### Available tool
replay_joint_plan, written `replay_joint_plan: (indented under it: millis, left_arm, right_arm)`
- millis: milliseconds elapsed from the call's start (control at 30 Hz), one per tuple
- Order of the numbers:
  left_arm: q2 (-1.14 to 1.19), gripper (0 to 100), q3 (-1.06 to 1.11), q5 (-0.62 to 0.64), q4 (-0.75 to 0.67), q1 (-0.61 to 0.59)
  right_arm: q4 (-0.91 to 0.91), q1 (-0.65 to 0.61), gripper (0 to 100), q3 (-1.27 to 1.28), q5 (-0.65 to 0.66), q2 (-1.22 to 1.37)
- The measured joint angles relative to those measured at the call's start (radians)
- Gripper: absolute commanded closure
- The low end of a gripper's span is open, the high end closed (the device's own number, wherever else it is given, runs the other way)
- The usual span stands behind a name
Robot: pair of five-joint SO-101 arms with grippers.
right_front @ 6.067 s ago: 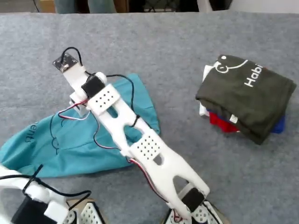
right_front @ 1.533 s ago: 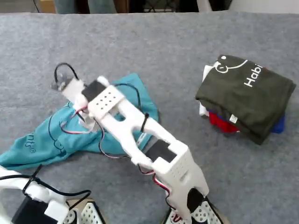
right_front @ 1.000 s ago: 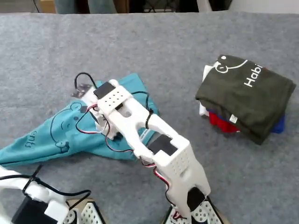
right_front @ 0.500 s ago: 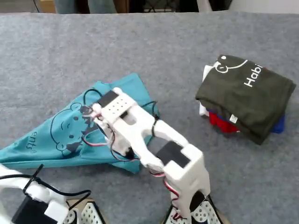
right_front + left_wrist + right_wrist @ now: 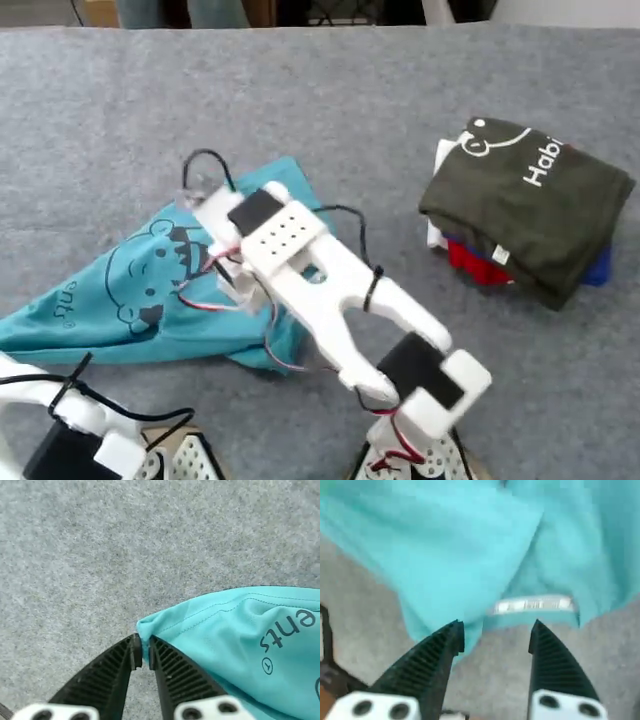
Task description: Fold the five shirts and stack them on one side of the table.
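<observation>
Pinching one corner of the teal shirt (image 5: 235,630) tight in our left gripper (image 5: 143,650), we had the right gripper (image 5: 496,630) with jaws apart just over the shirt's edge. The shirt lay rumpled on the table (image 5: 350,110), well apart from the folded stack (image 5: 525,215). We judged the right one should bite deep before pulling flat.

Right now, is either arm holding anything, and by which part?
The left end effector pinches the teal shirt by its pointed corner. The right end effector hangs open over the same shirt, holding nothing.
</observation>
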Motion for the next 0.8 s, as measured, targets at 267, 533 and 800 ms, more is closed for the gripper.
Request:
replay_joint_plan:
  millis: [267,533,800]
  left_arm:
    - [0.0,97,0.0,0.0,0.0,0.0]
    - [0.0,97,0.0,0.0,0.0,0.0]
    - [0.0,97,0.0,0.0,0.0,0.0]
  right_arm:
    - [0.055,0.0,77.3,-0.397,0.0,0.371]
    - [0.227,0.075,86.6,-0.825,0.0,0.723]
    - [0.238,0.077,89.3,-0.895,0.0,0.746]
